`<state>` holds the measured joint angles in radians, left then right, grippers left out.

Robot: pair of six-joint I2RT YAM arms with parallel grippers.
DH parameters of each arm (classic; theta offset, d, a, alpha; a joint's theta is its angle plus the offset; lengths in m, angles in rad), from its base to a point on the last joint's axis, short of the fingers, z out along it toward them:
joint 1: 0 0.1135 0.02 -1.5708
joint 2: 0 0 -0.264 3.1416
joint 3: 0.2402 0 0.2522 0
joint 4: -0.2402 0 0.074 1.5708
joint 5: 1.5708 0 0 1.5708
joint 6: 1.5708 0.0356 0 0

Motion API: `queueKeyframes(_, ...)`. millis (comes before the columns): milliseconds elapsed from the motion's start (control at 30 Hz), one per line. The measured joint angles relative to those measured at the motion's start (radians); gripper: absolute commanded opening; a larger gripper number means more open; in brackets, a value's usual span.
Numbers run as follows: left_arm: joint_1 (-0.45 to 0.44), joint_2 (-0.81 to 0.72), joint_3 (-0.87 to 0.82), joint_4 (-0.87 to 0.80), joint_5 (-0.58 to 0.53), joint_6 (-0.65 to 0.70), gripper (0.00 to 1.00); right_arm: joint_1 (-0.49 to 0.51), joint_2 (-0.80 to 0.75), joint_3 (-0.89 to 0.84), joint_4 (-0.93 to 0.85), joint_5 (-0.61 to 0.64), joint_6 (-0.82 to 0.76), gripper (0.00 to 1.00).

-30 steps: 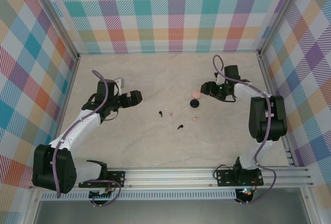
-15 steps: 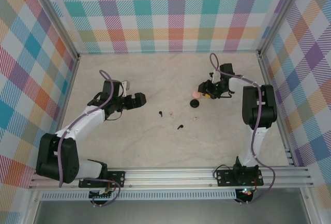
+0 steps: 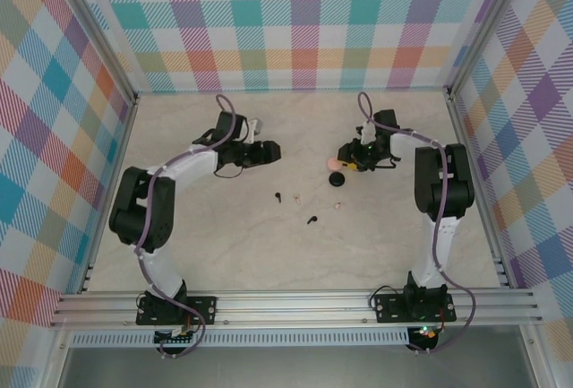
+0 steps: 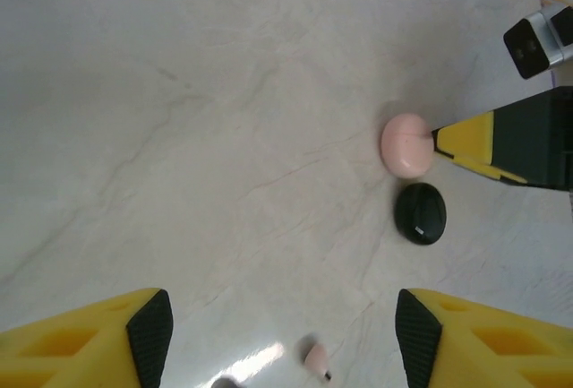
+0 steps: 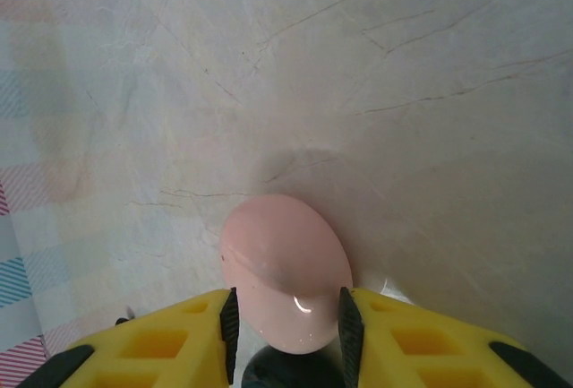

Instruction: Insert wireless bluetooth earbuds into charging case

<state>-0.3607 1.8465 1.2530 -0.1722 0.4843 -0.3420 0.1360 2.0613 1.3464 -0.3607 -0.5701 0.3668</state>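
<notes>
— Where are the earbuds [image 3: 312, 220] seen?
— All four are scattered on the surface [image 3: 224, 254] between the arms, near the black case [image 3: 337, 178]
— And the fingers?
— The pink case [image 5: 286, 271] is clamped by the right fingers [image 5: 179, 343]; the left fingers [image 4: 89, 343] are held wide apart

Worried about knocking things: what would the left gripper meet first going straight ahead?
Hard to say; depth is unclear, so bare table may come first, or the pale earbud.
</notes>
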Motion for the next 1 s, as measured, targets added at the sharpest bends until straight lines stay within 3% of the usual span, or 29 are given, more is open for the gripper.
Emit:
queueKeyframes(333, -0.049, 0.240, 0.205, 0.018, 0.058, -0.055, 0.56, 0.036, 0.041, 0.044, -0.003, -0.008, 0.022, 0.35)
queueKeyframes(1000, -0.114, 0.375, 0.305, 0.020, 0.084, -0.145, 0.53, 0.101, 0.091, 0.153, -0.070, 0.013, 0.035, 0.32)
